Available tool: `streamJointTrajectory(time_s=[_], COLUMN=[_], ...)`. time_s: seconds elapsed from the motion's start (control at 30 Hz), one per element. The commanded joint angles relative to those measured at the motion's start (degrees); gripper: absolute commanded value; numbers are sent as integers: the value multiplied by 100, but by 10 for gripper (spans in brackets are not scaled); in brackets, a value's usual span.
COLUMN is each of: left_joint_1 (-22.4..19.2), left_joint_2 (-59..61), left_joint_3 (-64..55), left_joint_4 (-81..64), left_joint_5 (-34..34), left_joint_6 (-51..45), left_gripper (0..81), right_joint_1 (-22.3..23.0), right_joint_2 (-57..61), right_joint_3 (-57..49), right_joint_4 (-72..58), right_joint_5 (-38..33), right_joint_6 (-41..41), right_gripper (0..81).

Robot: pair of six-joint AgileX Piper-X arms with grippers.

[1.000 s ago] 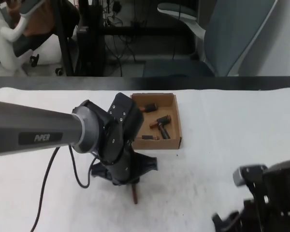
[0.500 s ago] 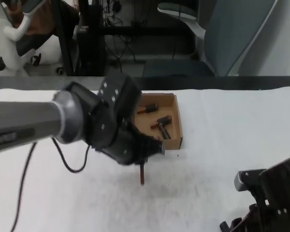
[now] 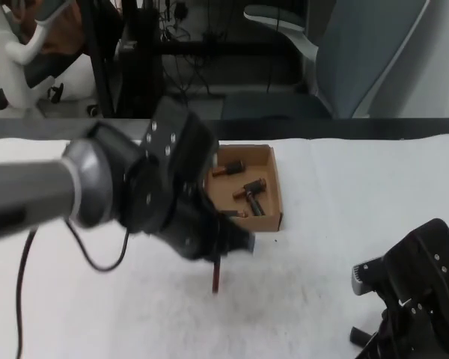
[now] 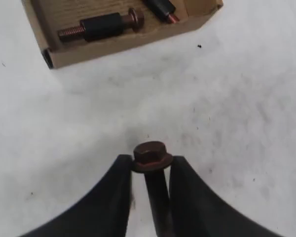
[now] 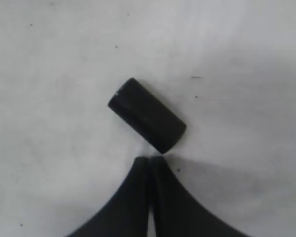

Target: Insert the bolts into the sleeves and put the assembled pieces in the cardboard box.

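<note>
1. The left gripper (image 4: pixel 152 167) is clamped narrowly on a copper-coloured bolt (image 4: pixel 151 156). The bolt's hexagonal head sits right at the fingertips and its shank runs back between the two fingers (image 4: pixel 117 192).
2. In the high view that bolt (image 3: pixel 216 275) hangs roughly upright under the left arm (image 3: pixel 135 187), just in front of the near wall of the cardboard box (image 3: pixel 275 187) and outside it. Whether its lower end touches the white cloth (image 3: pixel 322 247) cannot be told.
3. In the left wrist view the cardboard box (image 4: pixel 123 47) lies beyond the fingertips, near them but apart, with bare cloth between.
4. Inside the box lie assembled pieces (image 3: pixel 248 187), each a bolt pushed through a black sleeve. One assembled piece (image 4: pixel 101 25) lies along the wall nearest the left gripper.
5. The right gripper (image 5: pixel 150 159) has its two fingers pressed together with nothing between them.
6. A loose black sleeve (image 5: pixel 148 116) lies on its side on the cloth just past the right fingertips. Its nearer end is very close to them, and whether they touch cannot be told.
7. The right arm (image 3: pixel 419 299) sits well apart from the box, towards the bench's near edge and off to the box's right.
</note>
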Motion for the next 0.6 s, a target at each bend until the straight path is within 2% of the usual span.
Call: streamJointTrajectory(time_s=[0.0,0.1,0.17,0.2,0.27,0.37,0.47,0.53,0.57], left_joint_1=[-133,-154,-123,-114,-116,-116,-116,-116,-116], left_joint_2=[-345,-635,-785,-851,-940,-985,-985,-985,-985], left_joint_3=[393,873,1113,1204,1306,1334,1334,1334,1334], left_joint_4=[-427,-949,-1174,-1254,-1373,-1492,-1677,-1769,-1797], left_joint_5=[124,305,364,363,363,376,509,619,660], left_joint_6=[107,-244,-470,-489,-418,-405,-405,-405,-405], left_gripper=[13,13,13,13,14,17,17,17,17], right_joint_1=[135,137,137,137,137,196,260,259,259], right_joint_2=[31,-91,-172,-208,-264,-289,-289,-289,-289], right_joint_3=[46,31,-56,-143,-375,-722,-1029,-1187,-1263], right_joint_4=[-77,164,685,955,1671,2505,2638,2434,2275], right_joint_5=[-331,-976,-1045,-1044,-929,-200,407,328,237], right_joint_6=[-128,-567,-729,-805,-917,-1274,-1973,-2274,-2411], right_gripper=[6,0,57,126,314,700,680,581,556])
